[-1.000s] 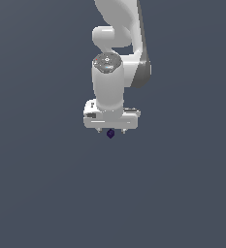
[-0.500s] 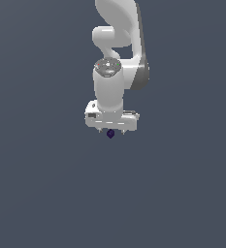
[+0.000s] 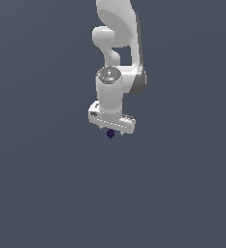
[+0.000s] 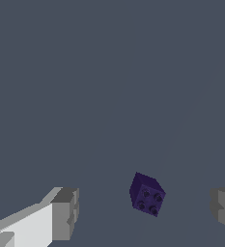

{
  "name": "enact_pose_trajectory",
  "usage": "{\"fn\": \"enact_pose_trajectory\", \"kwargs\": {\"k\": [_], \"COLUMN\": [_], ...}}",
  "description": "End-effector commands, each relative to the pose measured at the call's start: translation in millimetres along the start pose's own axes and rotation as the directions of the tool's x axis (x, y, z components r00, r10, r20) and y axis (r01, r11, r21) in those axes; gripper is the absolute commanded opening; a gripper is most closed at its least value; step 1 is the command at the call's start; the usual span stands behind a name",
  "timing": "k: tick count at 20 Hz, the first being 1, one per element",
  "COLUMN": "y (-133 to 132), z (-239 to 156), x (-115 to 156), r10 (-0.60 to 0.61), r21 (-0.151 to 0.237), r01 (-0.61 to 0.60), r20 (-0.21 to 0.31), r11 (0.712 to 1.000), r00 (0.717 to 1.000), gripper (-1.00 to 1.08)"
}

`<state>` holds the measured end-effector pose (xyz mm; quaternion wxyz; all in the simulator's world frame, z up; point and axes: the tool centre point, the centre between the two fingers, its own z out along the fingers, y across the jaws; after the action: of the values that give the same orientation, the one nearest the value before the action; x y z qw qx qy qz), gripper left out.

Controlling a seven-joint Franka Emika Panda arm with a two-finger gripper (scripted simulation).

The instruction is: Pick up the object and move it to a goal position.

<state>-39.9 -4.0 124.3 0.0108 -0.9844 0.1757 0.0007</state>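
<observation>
The little purple block (image 4: 147,195) sits between the fingers of our wide-open claw (image 4: 145,210), touching neither and turned at an angle, so we reckon closing could catch a corner and twist it or pop it loose. The table (image 3: 46,184) looks bare all around, so plenty of room to move.

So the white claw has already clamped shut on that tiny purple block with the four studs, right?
Not quite. The gripper is open: in the wrist view its two fingers stand wide apart, and the tiny purple block with the four studs sits in the gap between them, touching neither. The exterior view only shows the block just under the white claw.
</observation>
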Motion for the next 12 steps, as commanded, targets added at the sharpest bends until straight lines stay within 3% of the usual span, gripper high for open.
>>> {"fn": "enact_pose_trajectory", "kwargs": {"k": [1,12], "y": [4,21], "z": [11,44], "x": [-9,-40], "r10": [0.07,0.293], "r21": [-0.003,-0.015], "r01": [-0.07,-0.293], "r20": [-0.001,-0.009], "r11": [0.998,0.956], "r00": [0.998,0.956], "gripper": [1.0,1.0]}}
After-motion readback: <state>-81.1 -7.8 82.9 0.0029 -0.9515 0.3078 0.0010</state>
